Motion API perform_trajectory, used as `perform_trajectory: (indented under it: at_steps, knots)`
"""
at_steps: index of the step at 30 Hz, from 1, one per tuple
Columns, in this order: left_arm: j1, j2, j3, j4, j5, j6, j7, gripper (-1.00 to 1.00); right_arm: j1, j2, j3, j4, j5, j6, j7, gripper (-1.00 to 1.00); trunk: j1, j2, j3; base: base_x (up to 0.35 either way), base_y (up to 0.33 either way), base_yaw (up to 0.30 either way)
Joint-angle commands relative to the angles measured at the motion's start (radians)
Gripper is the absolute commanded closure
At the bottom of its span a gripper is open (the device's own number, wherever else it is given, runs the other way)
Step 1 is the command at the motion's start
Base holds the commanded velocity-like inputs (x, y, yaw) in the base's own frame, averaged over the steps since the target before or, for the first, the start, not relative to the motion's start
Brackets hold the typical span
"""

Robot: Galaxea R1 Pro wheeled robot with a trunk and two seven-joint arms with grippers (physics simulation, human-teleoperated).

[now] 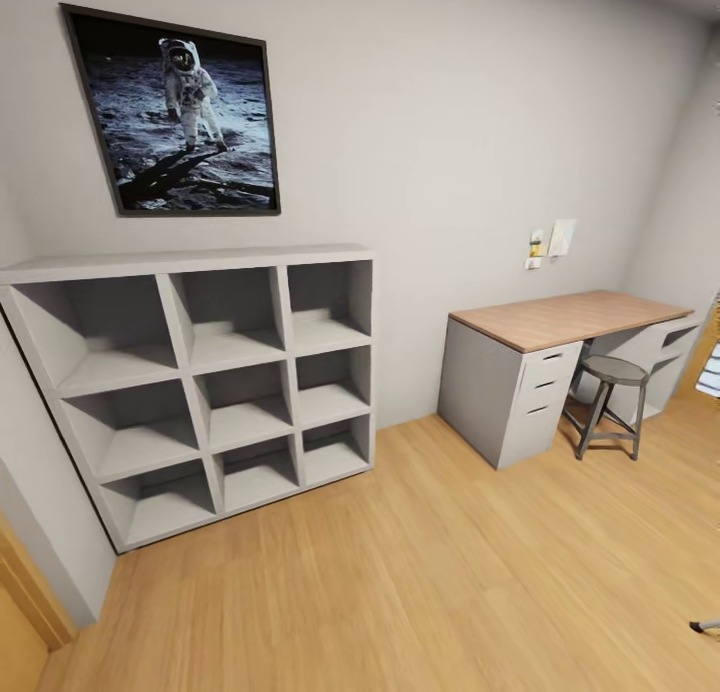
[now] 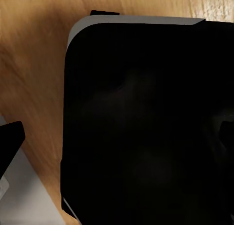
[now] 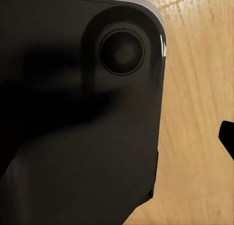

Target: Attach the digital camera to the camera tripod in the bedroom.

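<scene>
While we face the shelf (image 1: pixel 200 372), the table (image 1: pixel 570 317) stands right of it, a stool (image 1: pixel 612 372) beneath; whether our fingers are open, we cannot tell.

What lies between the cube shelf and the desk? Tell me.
In the head view, nothing stands between the cube shelf and the desk: just bare wood floor and plain grey wall behind it.
</scene>
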Motion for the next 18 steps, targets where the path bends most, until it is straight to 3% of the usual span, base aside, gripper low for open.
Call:
perform_trajectory:
  at_steps: [1, 18]
  knots:
    - [0.000, 0.000, 0.000, -0.001, 0.008, -0.002, 0.000, -1.00, 0.000, 0.001, 0.000, 0.000, 0.001, -0.003, 0.000, -1.00, 0.000, 0.000, -0.001, 0.000, 0.000, -0.197]
    - [0.000, -0.001, 0.000, -0.001, 0.008, -0.002, 0.000, -1.00, 0.000, 0.001, 0.000, 0.000, 0.001, -0.002, 0.000, -1.00, 0.000, 0.000, -0.001, 0.000, 0.000, -0.226]
